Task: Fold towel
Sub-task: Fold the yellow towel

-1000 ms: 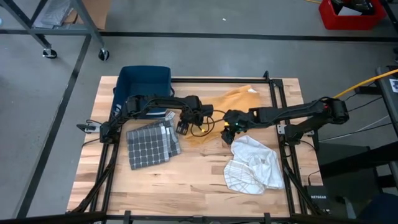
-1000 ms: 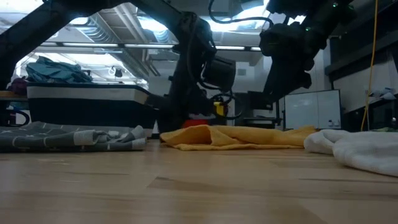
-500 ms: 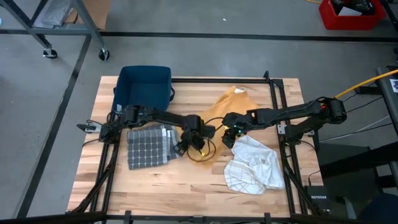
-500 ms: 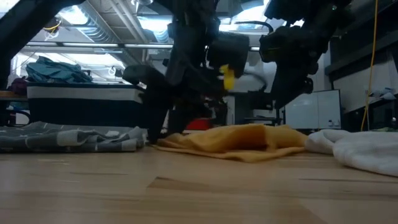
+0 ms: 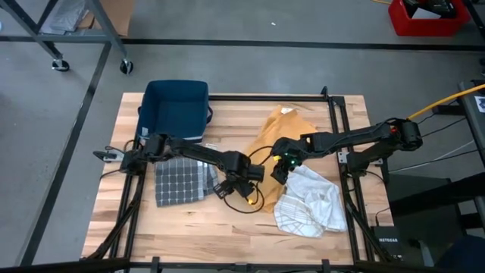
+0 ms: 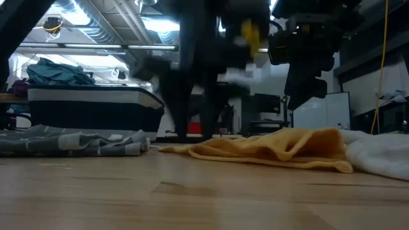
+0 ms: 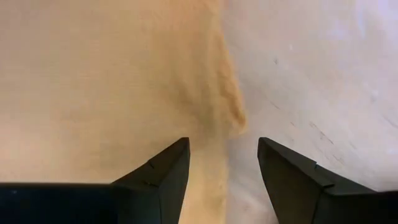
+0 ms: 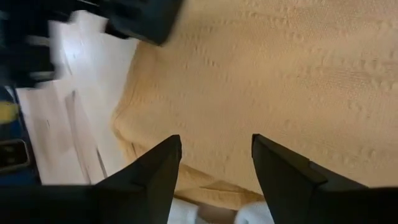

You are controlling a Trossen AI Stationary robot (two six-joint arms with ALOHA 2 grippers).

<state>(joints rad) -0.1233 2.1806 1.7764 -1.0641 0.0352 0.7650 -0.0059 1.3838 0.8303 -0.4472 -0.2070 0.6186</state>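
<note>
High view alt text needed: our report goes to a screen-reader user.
Seen from above, two dark arms meet over a yellow towel mid-table, left gripper and right gripper open at its near edge. A folded grey checked towel lies left, a crumpled white one right, a blue bin behind.

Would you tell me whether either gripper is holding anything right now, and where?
Nothing is held: left gripper and right gripper are open above the yellow towel.

mustard towel (image 5: 282, 130), grey checked towel (image 5: 180, 180), white cloth (image 5: 309, 201)
</note>
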